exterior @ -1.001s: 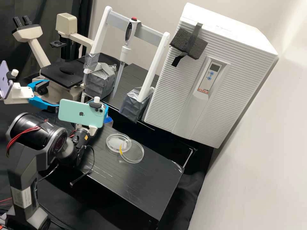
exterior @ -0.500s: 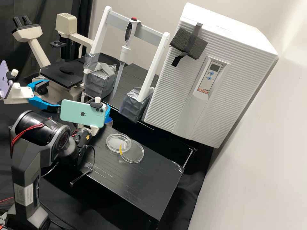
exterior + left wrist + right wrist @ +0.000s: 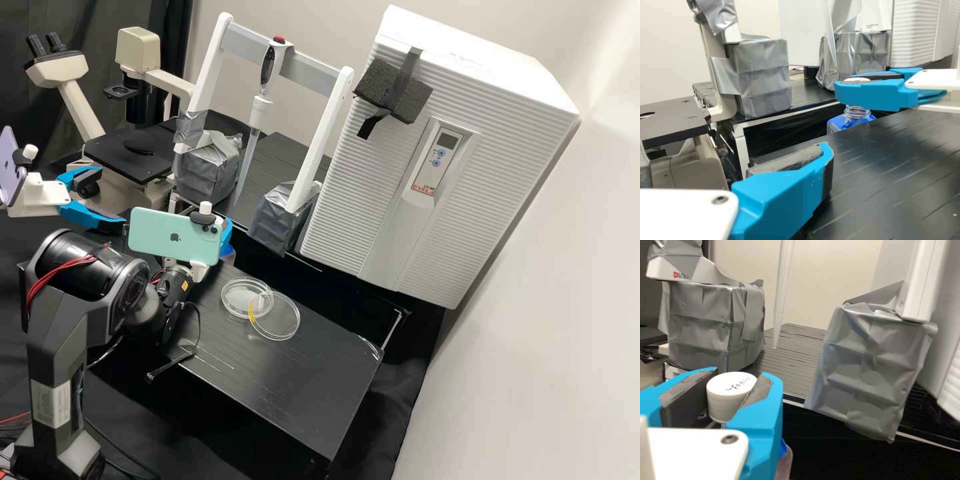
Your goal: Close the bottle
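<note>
A blue bottle [image 3: 851, 118] stands on the black bench [image 3: 287, 373] near its back left corner, and a sliver of the bottle [image 3: 229, 251] peeks out under a gripper. My right gripper [image 3: 722, 385], the one carrying the mint phone [image 3: 175, 235], is shut on a white cap [image 3: 731, 391] right above the bottle's open neck. From the left wrist, that right gripper [image 3: 875, 92] hovers over the bottle mouth. My left gripper [image 3: 107, 200] sits further left beside the microscope, open and holding nothing, one blue finger [image 3: 790, 192] low over the bench.
Two clear petri dishes [image 3: 260, 307] lie mid-bench. A pipette [image 3: 257, 127] hangs from a white stand whose feet are taped grey blocks [image 3: 207, 163]. A big white ribbed cabinet [image 3: 433, 153] fills the right. A microscope [image 3: 127, 153] stands at the back left.
The right arm's elbow has risen a little, and its gripper with the cap has shifted slightly right over the bottle. The left arm has stayed put.
</note>
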Robot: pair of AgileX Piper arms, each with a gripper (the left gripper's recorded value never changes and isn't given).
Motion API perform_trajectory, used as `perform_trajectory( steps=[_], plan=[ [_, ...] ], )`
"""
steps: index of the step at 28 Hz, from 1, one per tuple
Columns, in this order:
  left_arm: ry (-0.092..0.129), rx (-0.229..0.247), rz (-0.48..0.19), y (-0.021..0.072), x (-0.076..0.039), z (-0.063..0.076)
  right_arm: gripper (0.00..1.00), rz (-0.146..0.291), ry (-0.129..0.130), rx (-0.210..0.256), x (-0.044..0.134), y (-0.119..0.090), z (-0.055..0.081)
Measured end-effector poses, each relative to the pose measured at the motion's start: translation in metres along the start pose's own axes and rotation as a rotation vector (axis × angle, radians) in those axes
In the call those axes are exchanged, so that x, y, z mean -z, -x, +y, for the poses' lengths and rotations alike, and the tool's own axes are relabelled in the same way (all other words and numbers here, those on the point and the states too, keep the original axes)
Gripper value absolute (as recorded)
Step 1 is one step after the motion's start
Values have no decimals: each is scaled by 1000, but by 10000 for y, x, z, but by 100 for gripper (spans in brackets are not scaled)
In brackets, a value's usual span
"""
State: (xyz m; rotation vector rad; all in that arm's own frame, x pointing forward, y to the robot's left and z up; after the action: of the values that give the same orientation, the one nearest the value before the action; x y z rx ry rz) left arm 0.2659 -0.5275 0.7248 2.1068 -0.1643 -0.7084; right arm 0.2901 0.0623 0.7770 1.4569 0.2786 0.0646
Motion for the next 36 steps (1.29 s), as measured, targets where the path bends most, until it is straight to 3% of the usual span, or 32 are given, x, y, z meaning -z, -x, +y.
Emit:
perform_trajectory(
  steps=[23, 24, 34, 36],
  plan=[
    [6, -3, 9, 0, 8, 3, 0, -25, -1, -1, -41, -41, -4],
    [7, -3, 10, 0, 9, 3, 100, -25, -1, -1, -41, -41, -4],
    [12, -5, 12, -2, 1, 3, 100, -27, 1, -3, -43, -41, -2],
    [0, -5, 10, -3, -5, 2, 100, -29, 3, -2, -47, -37, -5]
  ],
)
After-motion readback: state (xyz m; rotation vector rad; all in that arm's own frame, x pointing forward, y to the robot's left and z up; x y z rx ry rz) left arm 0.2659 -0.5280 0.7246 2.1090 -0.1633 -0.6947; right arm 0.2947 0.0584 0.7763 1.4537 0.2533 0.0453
